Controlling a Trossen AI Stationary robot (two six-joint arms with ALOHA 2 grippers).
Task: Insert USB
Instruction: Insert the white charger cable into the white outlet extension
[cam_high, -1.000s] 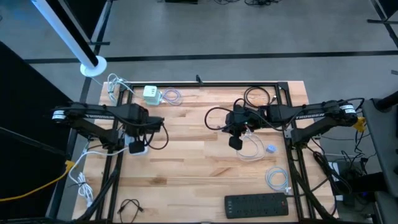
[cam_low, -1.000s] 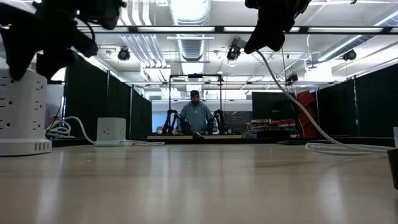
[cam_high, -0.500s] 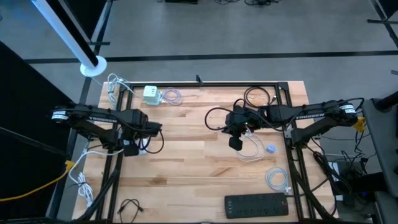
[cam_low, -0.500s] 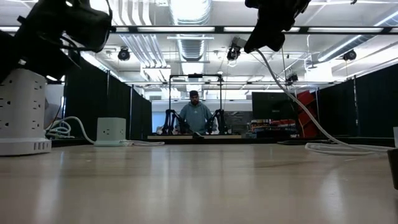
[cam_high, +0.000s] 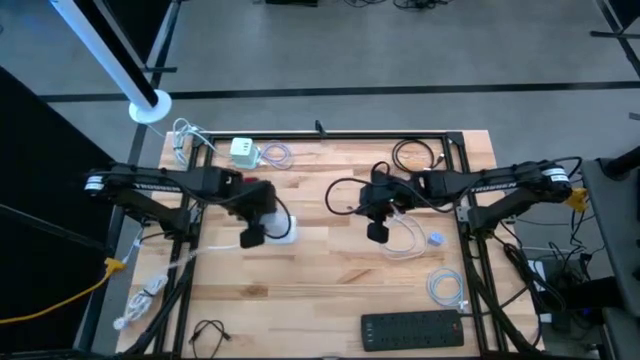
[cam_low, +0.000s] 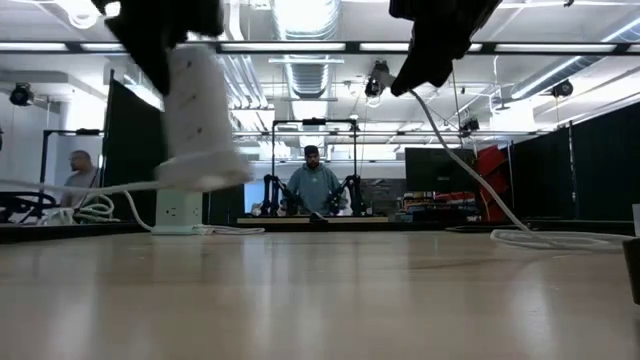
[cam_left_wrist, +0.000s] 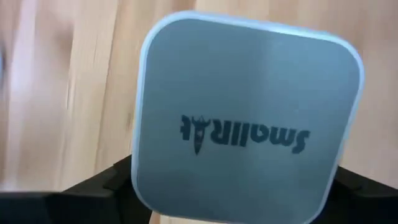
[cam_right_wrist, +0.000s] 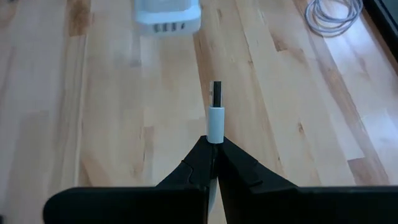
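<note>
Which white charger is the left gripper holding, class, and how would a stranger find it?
Start at the wooden table and go to its left half. There the left gripper holds a white tower charger lifted clear of the tabletop. Unlike the small cube charger resting near the far edge, it is tall, tilted and trails a cord.

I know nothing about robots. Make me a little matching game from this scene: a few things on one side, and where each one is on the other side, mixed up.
Things:
1. white power tower
2. white USB plug
3. black power strip
4. small white charger cube

Places:
A. lying flat at the table's near edge
B. pinched in the right gripper, pointing forward
C. standing at the table's far edge, with no gripper on it
D. lifted off the table in the left gripper

Pairs: 1-D, 2-B, 3-A, 4-C
</note>
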